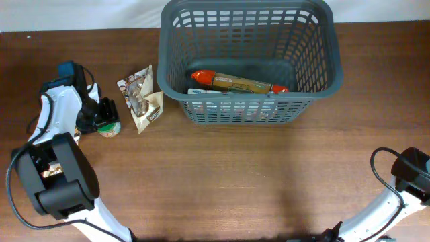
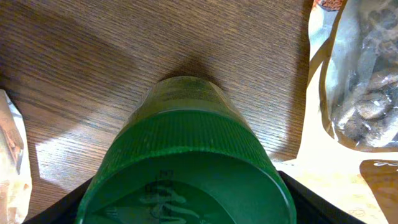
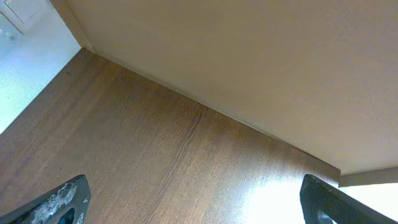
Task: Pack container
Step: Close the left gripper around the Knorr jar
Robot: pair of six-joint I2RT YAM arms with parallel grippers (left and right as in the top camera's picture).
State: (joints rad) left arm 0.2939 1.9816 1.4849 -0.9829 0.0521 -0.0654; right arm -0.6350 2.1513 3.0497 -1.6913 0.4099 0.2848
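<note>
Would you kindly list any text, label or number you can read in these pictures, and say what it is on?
No text is legible.
On the green lid: raised lettering, cut off, unreadable.
On the snack pouch: print too small.
On the long pack in the container: label blurred.

Upright on far side of table (image 1: 222,175): large dark grey plastic basket (image 1: 222,98), lattice sides, rounded corners, partly filled.

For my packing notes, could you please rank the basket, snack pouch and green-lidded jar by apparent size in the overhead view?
Largest: basket.
Then the snack pouch.
Smallest: green-lidded jar, partly hidden by the left hand.
</note>
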